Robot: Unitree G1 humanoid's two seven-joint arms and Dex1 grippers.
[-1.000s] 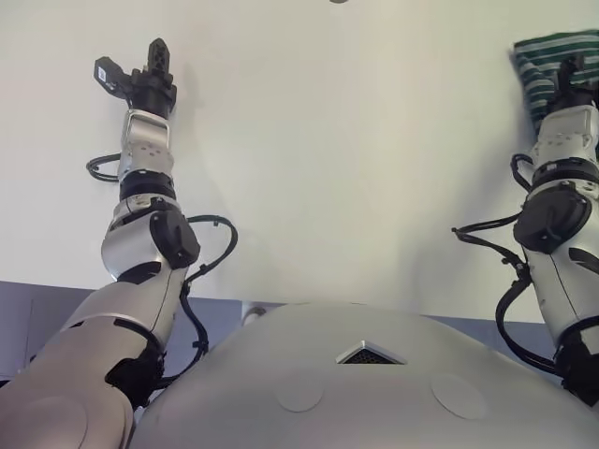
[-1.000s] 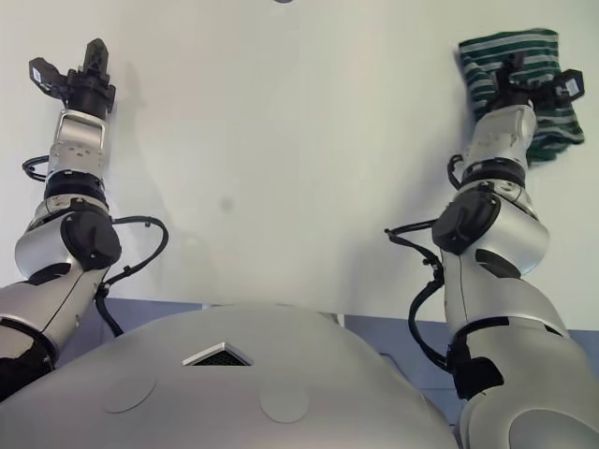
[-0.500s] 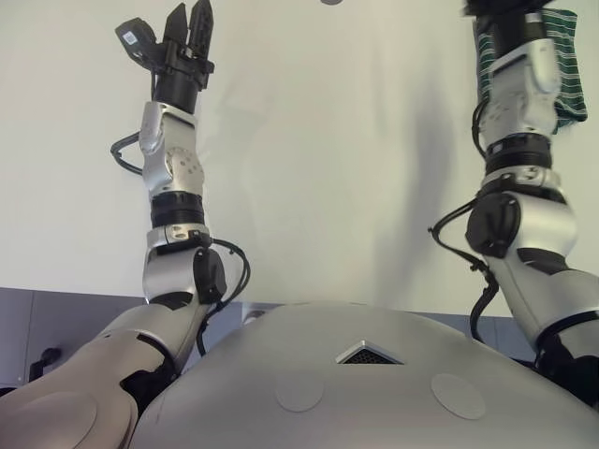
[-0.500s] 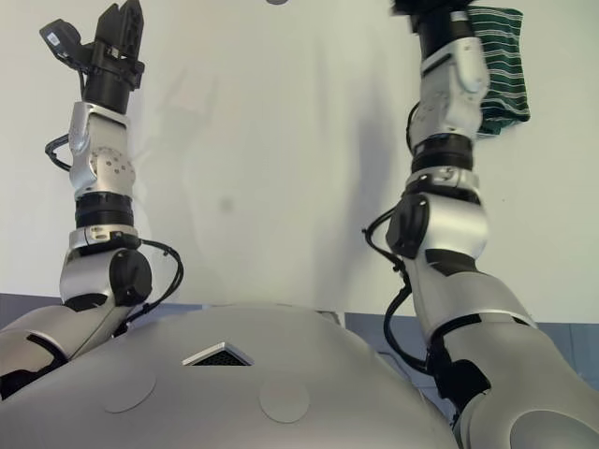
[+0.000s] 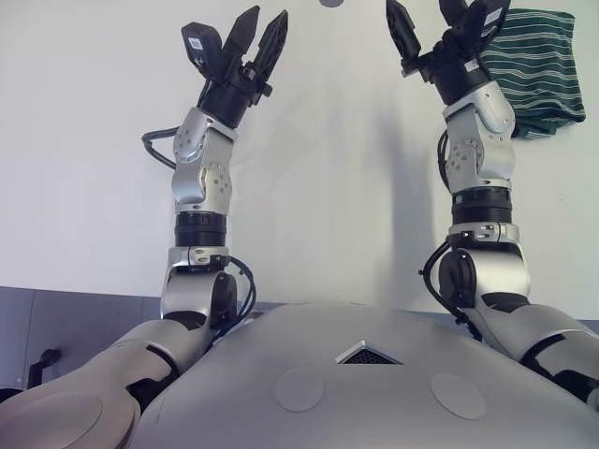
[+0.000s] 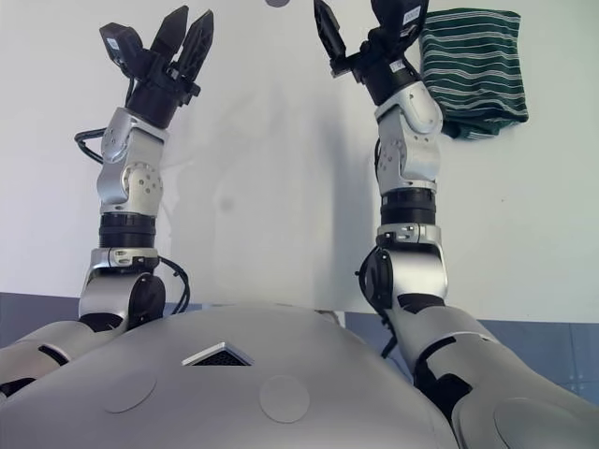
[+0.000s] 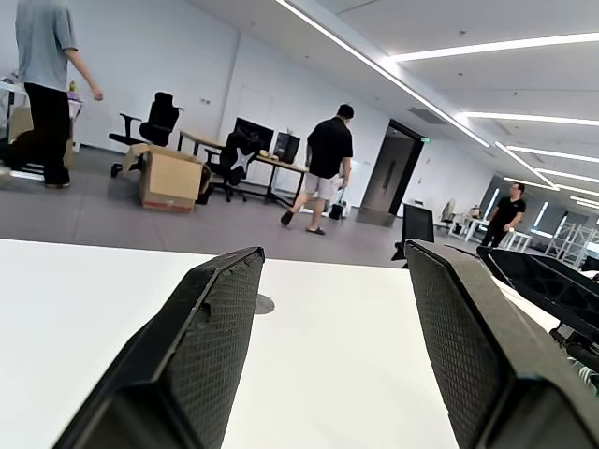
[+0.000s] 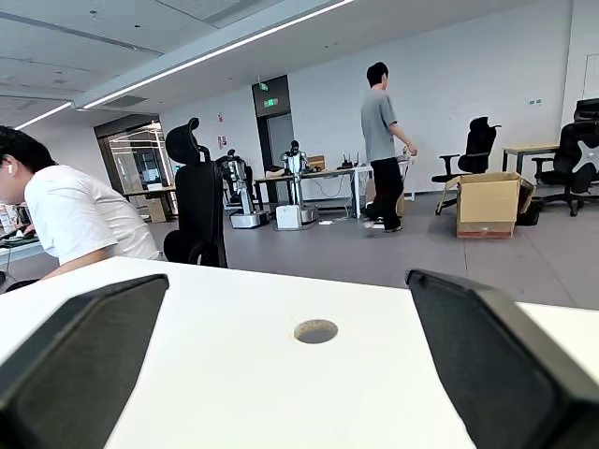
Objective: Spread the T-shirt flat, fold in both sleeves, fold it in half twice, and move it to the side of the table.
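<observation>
The T-shirt [image 5: 541, 65], green with thin white stripes, lies folded into a small block at the far right of the white table [image 5: 318, 187]. My right gripper [image 5: 433, 26] is raised just left of it, open wide, holding nothing and apart from the cloth. My left gripper [image 5: 263, 28] is raised near the table's middle, to the left of the right one, its fingers open and empty. In the left wrist view its black ribbed fingers [image 7: 201, 355] frame bare tabletop. The right wrist view has wide-set pads [image 8: 487, 374] over the white surface.
A small round hole [image 8: 315, 330] sits in the table near its far edge, between the two grippers. Beyond that edge lies an open office floor with chairs, desks and a cardboard box [image 8: 489, 204]. The table's left half is bare white surface.
Both arms swung in toward the middle of the table. The right gripper came off the folded T-shirt, moved left and now stands open. The T-shirt stayed at the far right.
</observation>
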